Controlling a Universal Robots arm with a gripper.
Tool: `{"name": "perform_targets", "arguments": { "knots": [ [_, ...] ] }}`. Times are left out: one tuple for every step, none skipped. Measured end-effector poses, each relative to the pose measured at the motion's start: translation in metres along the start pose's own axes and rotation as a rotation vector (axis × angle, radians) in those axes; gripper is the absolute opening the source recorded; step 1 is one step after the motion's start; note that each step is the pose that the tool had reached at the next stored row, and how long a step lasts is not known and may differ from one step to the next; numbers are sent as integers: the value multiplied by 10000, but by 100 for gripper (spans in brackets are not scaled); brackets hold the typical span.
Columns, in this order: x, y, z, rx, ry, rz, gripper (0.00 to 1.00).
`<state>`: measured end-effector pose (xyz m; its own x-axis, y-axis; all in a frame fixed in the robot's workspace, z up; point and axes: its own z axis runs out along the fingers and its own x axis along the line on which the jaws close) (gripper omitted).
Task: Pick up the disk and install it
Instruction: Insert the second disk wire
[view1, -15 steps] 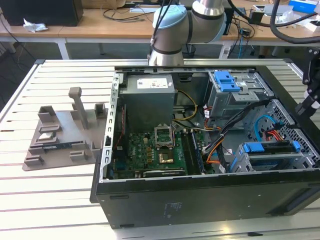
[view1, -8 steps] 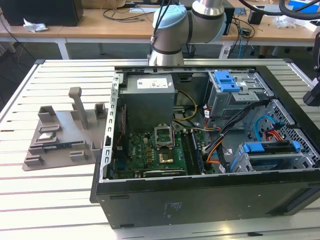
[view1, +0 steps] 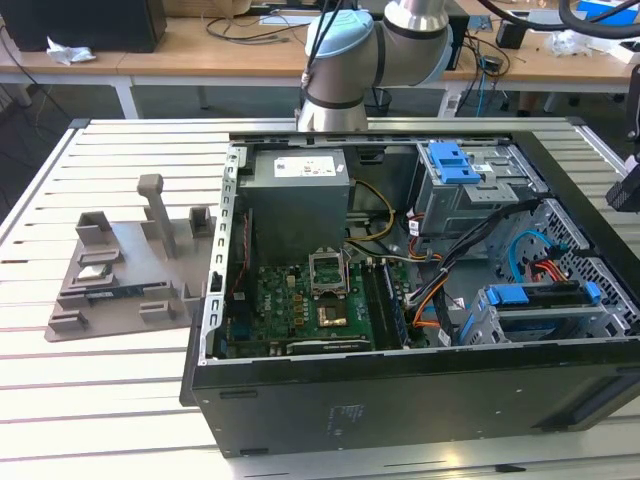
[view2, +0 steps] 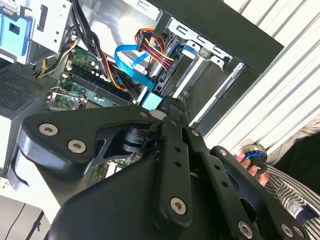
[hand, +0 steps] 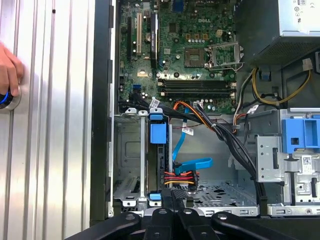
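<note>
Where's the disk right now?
The disk stands on edge in the drive cage at the case's front corner, just ahead of the end effector.

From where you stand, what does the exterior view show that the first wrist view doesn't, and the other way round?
The exterior view adds the grey plastic fixture lying beside the computer case, the arm's blue-capped joint and the desks behind. The first wrist view adds a person's hand at a blue-ringed button. Both show the green motherboard, the grey power supply box and the metal drive cage.
</note>
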<state>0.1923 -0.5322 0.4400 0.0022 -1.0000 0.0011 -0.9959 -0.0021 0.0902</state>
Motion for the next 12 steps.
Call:
{"name": "perform_targets", "arguments": {
  "knots": [
    [0, 0, -1, 0, -1, 0, 11],
    [0, 0, 1, 1, 2, 0, 11],
    [0, -3, 47, 0, 1, -1, 11],
    [0, -1, 80, 0, 2, -1, 11],
    [-1, 6, 122, 0, -2, 0, 11],
    [-2, 9, 141, 0, -1, 0, 11],
    [-3, 13, 159, 0, -1, 0, 11],
    [-10, 21, 181, 0, 1, 0, 11],
    [-19, 26, 200, 1, 1, -1, 11],
    [-33, 33, 225, 0, 0, -2, 11],
    [-44, 40, 243, 0, -1, -1, 11],
    [-60, 50, 272, 0, 1, -2, 11]
  ]
}}
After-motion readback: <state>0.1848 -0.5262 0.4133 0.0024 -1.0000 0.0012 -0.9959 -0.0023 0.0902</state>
